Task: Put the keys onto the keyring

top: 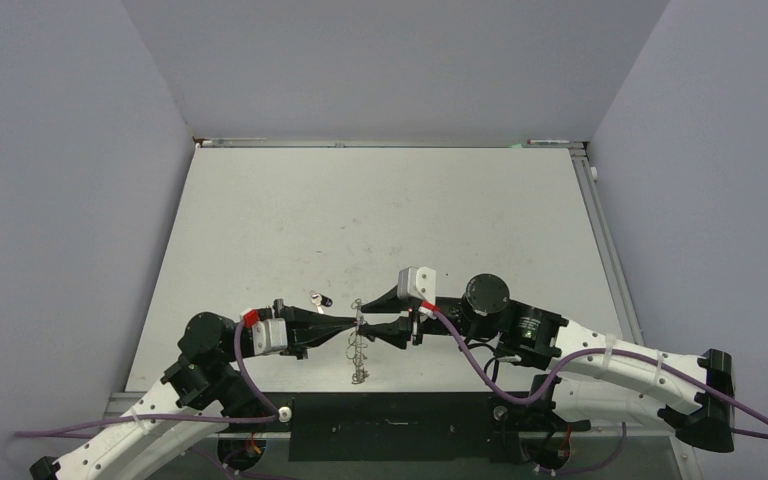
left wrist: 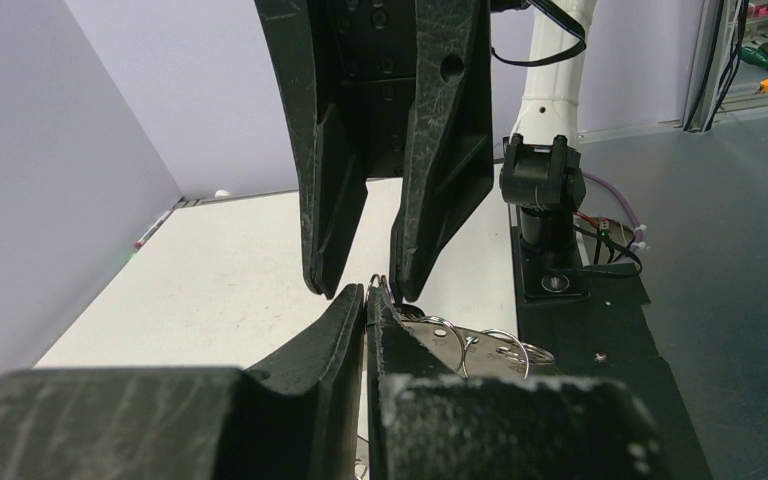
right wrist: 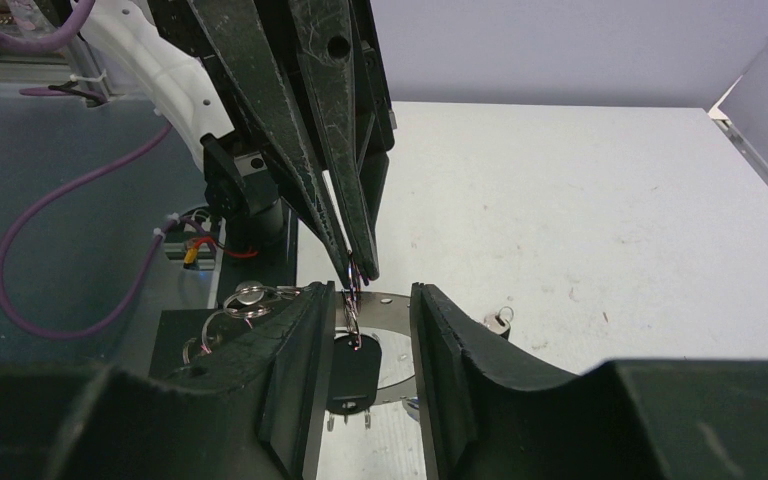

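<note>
Silver keyring (right wrist: 392, 350) pinched by a loop in closed left gripper (right wrist: 357, 272), right gripper (right wrist: 368, 300) part open and empty, astride black key (right wrist: 353, 376), second key (top: 318, 298) just far-left.

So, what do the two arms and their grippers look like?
The left arm and the right arm have white links and round black joints; a purple cable runs along each. Near each wrist sits a red mark and a pale camera block. The left gripper and the right gripper are matt black, with two long, tapering, scratched fingers.
</note>
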